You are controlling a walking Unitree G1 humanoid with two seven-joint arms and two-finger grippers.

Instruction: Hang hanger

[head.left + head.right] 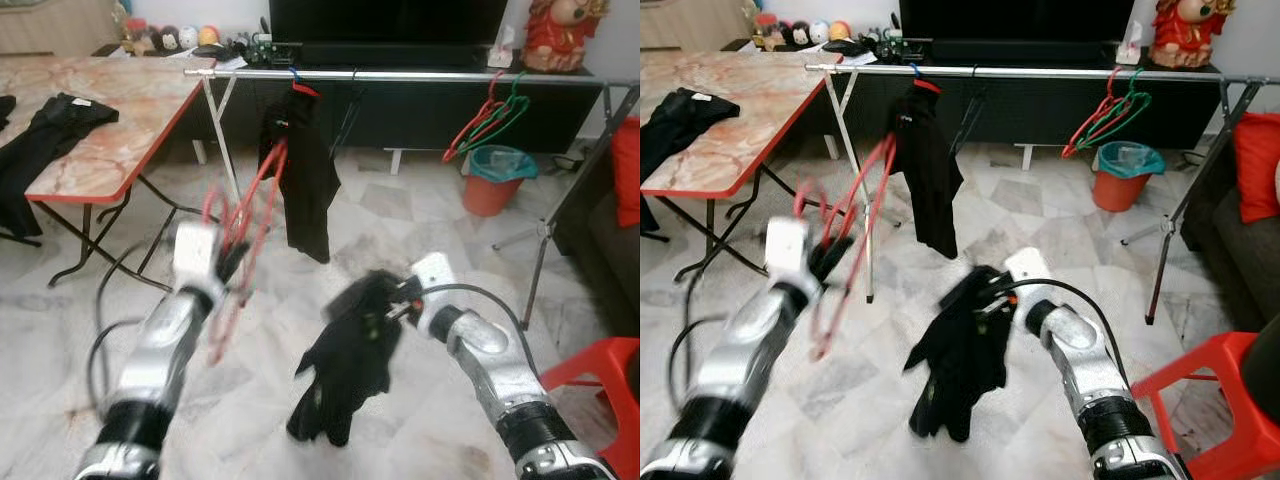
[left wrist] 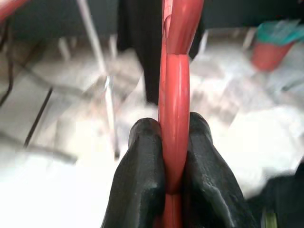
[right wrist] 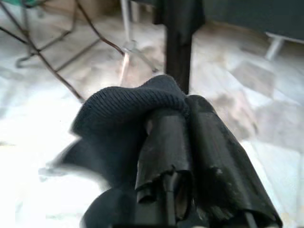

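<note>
Floor: pale marble tiles [image 1: 420, 225] with grey and brown veins, glossy, running under everything

Table: a folding table [image 1: 120, 130] on the robot's left, top in pink marble pattern with a red edge, thin black crossed legs; dark clothes [image 1: 45, 130] lie on it and spill over the near side

Back of the room: a long dark cabinet [image 1: 420, 115] with a big black screen [image 1: 385, 22] on it, small round toys [image 1: 170, 38] at one end, a red figurine [image 1: 560, 32] at the other

Rail: a thin shiny metal clothes rail [image 1: 420, 75] across the room on slanted legs; a black garment [image 1: 305, 170] hangs from it near the left end, and a bunch of bare red and green hangers [image 1: 490, 120] further right

Bin: an orange bucket [image 1: 492, 185] with a teal liner, on the floor below the bare hangers; contents can't be made out

Seats: a red plastic stool [image 1: 600, 380] at the right, near a dark sofa with a red cushion [image 1: 626, 170]

Left gripper [image 2: 173, 156]: raised over the floor before the rail, black fingers pinched tight on the red hanger [image 1: 245, 235], a smooth rounded plastic bar that runs up between them; blurred in the head views

Right gripper [image 1: 395, 300]: held low at centre, fingers clamped on a bunch of black knitted cloth [image 1: 350, 365] that droops limp toward the floor
</note>
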